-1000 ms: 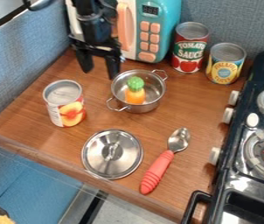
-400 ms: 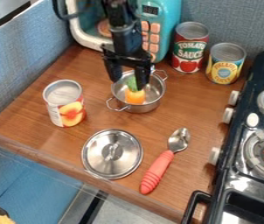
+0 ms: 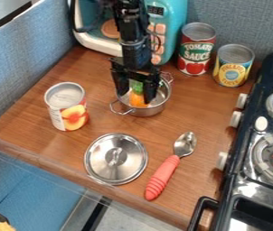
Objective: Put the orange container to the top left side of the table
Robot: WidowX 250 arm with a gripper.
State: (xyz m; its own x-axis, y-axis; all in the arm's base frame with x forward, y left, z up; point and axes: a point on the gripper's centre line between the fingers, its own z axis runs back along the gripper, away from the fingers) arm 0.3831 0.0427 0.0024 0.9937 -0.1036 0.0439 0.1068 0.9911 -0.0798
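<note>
So, the orange container (image 3: 137, 99) sits in the pot (image 3: 152, 109) and looks to be between the fingers of the gripper (image 3: 135, 96). They are apart. To grab it well, they should go straight down, miss the pot's sides, squeeze gently, then lift high.

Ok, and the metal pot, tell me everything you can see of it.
The metal pot is small, round, shiny and silvery, open at the top, with thin loop handles at its lower left and upper right. It sits upright on the wooden counter, right of the peach can. Inside is an orange toy with a green top. The gripper hangs over it, fingers apart around the toy; whether they touch the pot, I can't tell.
</note>
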